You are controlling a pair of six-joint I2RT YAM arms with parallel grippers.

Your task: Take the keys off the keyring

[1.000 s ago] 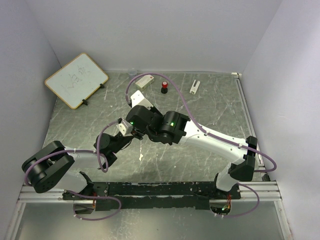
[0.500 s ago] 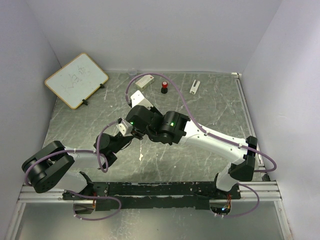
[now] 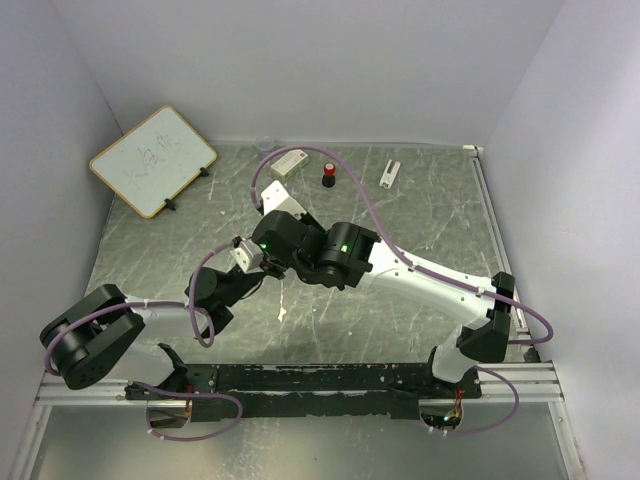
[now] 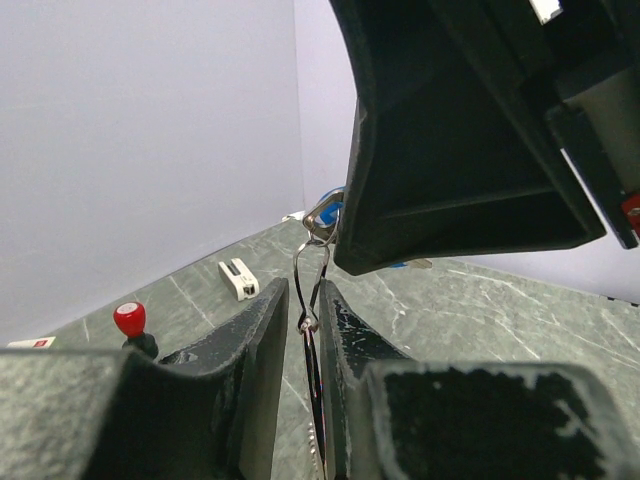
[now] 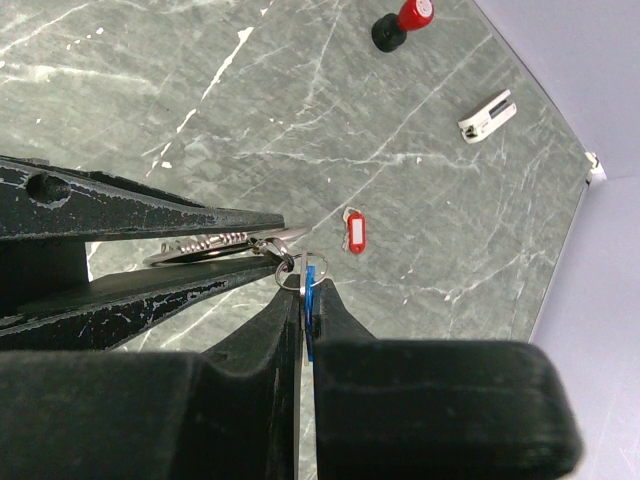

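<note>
At the far left of the overhead view, a small whiteboard (image 3: 152, 160) leans at the edge of the grey marbled worktop (image 3: 430, 215), well apart from the work. Moving right to the middle, my left end effector (image 4: 300, 305) is narrowed to a slit and pinches the keyring (image 4: 318, 222). The thin wire runs down between its fingers, and a plain silvery key (image 5: 215, 241) lies along the same pinch. Just to its right, my right end effector (image 5: 306, 312) is shut flat on the blue-headed key (image 4: 331, 208), which is threaded on the near end of the ring. The whole bundle is held up off the worktop, and from overhead the two wrists hide it completely. A red key (image 5: 351, 231) tag lies loose on the worktop below, off the ring. Further right, near the back wall, stands a red-topped black object (image 3: 328, 177), clear of everything. The main risk I judge is slip. The wire is thin and smooth, so a tug from the right could drag it out of the left pinch and drop ring and keys together. A straight pull could also jam the blue key against the coil and bend the ring instead of walking the key around it. The flat blue head might twist between the right fingers and lose its line. The fingertips sit very close, so a small wrong turn could knock them together. I can judge this only from the wrist views.
</note>
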